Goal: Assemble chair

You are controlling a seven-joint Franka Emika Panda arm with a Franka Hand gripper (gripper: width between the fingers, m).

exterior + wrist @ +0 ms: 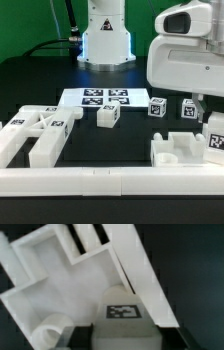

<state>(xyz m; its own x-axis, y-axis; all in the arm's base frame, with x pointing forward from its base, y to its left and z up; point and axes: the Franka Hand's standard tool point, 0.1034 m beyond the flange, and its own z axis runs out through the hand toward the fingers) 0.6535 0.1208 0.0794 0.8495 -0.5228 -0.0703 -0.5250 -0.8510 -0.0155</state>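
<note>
**Claw clamped on a tagged piece**

Nearest you, the rail runs along the counter edge. Just behind it, the chair's leg bars lie at the exterior view's left and a block at its right. Above that block your claw grips the tagged piece between its fingers. Farther back stand three cubes, then the marker board.

The chair part between the end effector fingers is smooth, glossy white plastic, and its tag is a matt black-and-white print. The slabs beyond it share that sheen. The worktop beside the end effector looks matt black.
</note>
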